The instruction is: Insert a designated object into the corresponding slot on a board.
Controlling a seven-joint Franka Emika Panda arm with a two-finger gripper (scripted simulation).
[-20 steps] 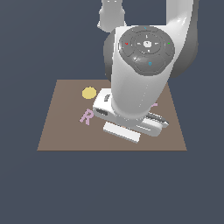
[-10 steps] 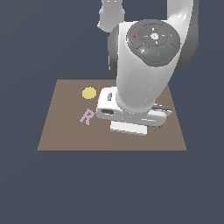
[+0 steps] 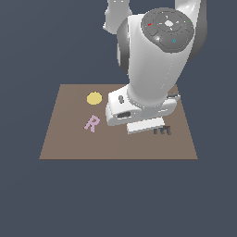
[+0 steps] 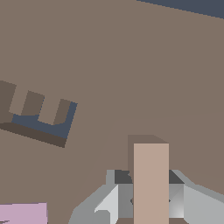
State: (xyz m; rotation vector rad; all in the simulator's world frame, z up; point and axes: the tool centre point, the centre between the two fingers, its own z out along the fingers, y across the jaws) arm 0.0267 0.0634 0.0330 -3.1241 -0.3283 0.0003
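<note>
One claw [image 4: 151, 199] clamped on tan T block [image 4: 151, 183], above brown board [image 4: 131, 65]; E-shaped recess [image 4: 39, 120] nearby

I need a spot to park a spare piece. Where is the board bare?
Bare: the board's near strip below the pink R, and its edge beside the yellow disc. Crowded: around the E-shaped recess, where the gripper holds the T block.

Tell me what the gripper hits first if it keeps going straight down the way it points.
Probably bare board. The gripper, shut on the tan block, aims at plain brown surface; the E-shaped recess lies off to the side. Depth is unclear.
</note>
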